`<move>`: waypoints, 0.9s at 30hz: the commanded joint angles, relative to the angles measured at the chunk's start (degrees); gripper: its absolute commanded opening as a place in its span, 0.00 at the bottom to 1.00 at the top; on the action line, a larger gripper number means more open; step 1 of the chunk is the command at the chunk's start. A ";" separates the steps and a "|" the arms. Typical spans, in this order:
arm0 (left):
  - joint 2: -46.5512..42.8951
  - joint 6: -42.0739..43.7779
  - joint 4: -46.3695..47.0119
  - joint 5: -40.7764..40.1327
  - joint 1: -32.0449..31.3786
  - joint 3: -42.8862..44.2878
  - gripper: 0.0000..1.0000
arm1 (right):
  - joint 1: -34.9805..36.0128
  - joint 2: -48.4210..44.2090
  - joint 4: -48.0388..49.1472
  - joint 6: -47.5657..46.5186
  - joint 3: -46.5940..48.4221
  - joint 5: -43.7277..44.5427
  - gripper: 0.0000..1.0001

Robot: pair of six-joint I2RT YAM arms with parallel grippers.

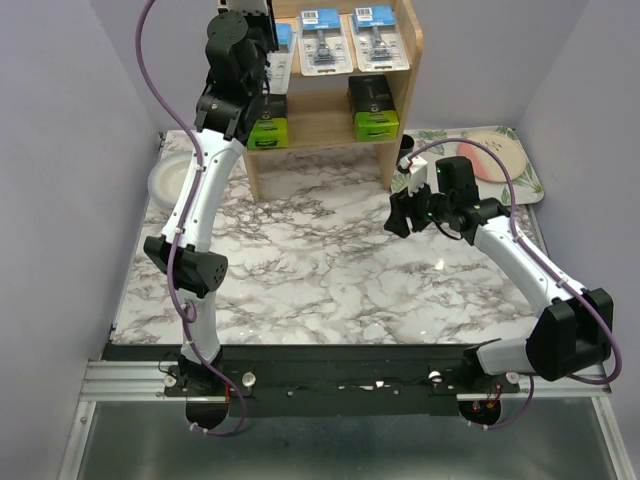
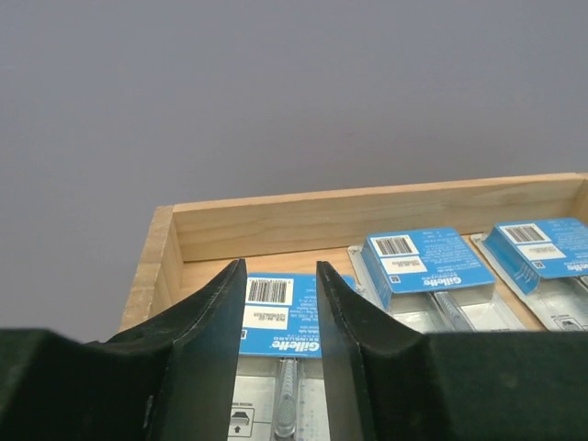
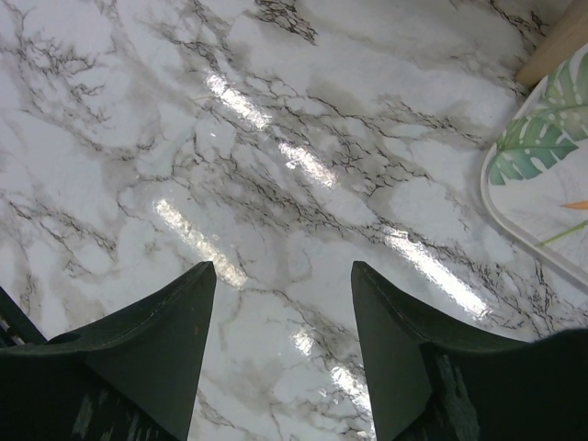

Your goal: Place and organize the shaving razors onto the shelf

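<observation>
On the top tier of the wooden shelf [image 1: 411, 60] lie three clear blister packs of shaving razors with blue cards [image 1: 322, 42] [image 1: 372, 38]; the leftmost [image 1: 284, 52] is half hidden by my left gripper [image 1: 262, 40]. In the left wrist view that pack [image 2: 280, 322] lies flat on the shelf [image 2: 367, 216] and shows in the gap between my open fingers, with the left gripper [image 2: 280, 268] over it. The other two packs [image 2: 423, 262] [image 2: 542, 248] lie to its right. Two black boxes with lime-green ends [image 1: 268, 128] [image 1: 375, 112] stand on the lower tier. My right gripper [image 1: 400, 215] [image 3: 283, 266] hangs open and empty over the marble table.
A floral tray [image 1: 520, 175] [image 3: 542, 175] with a pink item [image 1: 488, 160] lies at the back right, close to the right gripper. A white bowl [image 1: 163, 183] sits left of the shelf, behind the left arm. Purple walls close in both sides.
</observation>
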 commanded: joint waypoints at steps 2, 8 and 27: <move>-4.37 -0.08 8.10 3.16 0.43 1.07 0.46 | 0.08 -0.78 0.71 -0.71 -0.58 0.71 0.69; -14.03 -0.59 5.07 22.83 6.82 -6.98 0.59 | 0.08 -1.84 -0.17 -1.59 -0.49 1.59 0.69; -36.72 -9.30 15.32 47.73 21.53 -60.09 0.32 | 0.87 0.79 -1.76 -1.51 12.94 -9.03 0.48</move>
